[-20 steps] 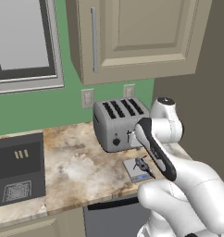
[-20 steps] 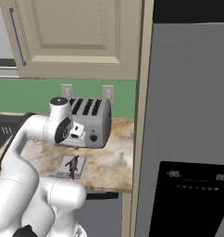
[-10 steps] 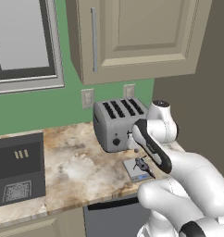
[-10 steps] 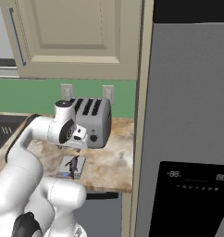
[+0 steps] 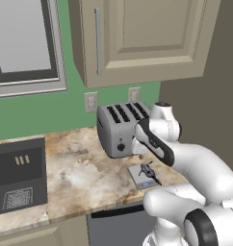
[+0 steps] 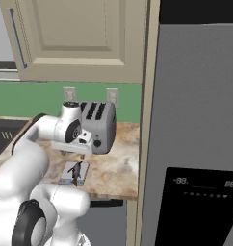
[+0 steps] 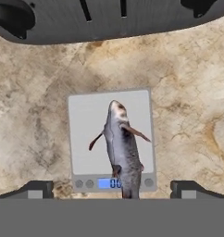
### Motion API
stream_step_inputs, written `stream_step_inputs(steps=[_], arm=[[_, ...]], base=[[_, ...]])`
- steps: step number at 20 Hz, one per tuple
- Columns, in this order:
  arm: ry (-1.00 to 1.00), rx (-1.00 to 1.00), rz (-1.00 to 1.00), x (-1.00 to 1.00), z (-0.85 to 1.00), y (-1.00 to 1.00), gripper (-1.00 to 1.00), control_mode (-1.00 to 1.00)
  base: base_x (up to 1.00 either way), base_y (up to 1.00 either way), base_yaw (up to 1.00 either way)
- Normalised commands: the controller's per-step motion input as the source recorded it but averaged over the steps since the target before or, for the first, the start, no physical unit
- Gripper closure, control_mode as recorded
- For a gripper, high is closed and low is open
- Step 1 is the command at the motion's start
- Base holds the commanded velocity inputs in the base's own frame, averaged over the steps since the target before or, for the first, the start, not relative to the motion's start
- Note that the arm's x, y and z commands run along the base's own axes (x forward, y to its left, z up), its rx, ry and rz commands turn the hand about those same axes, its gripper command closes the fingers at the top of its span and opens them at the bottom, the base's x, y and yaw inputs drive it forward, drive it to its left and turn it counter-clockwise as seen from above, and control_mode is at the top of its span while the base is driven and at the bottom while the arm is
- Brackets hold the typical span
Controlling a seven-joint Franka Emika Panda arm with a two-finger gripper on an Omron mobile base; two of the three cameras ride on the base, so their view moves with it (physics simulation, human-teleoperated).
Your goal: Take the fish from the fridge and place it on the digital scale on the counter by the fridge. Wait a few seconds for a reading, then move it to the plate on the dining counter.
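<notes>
The small dark grey fish [image 7: 122,147] lies on the pale square digital scale [image 7: 86,125], its tail over the lit display at the scale's front edge. My gripper [image 7: 113,190] hangs open right above them, one fingertip on each side of the scale and nothing between them. From the base, the fish [image 5: 148,170] and scale [image 5: 141,177] sit on the stone counter [image 5: 80,173] in front of the toaster, under my bent wrist. The fish [image 6: 76,170] on the scale [image 6: 70,174] lies left of the grey fridge [image 6: 195,120].
A silver four-slot toaster [image 5: 121,127] stands just behind the scale, close to my wrist. Beige wall cabinets [image 5: 137,38] hang overhead. A dark sink [image 5: 17,173] sits at the counter's left end. The counter's front edge runs close to the scale.
The arm's wrist has shifted slightly above the scale. The fish and the scale have stayed put, and the jaws have stayed open.
</notes>
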Motion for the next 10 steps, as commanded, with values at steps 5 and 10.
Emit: stream_step_inputs(steps=[5,10], arm=[[0.01,0.0,0.0,0.0,-0.34,0.0,-1.0,-1.0],[0.02,0.0,0.0,0.0,-0.31,0.0,-1.0,-1.0]], base=[[0.0,0.0,0.0],[0.0,0.0,0.0]])
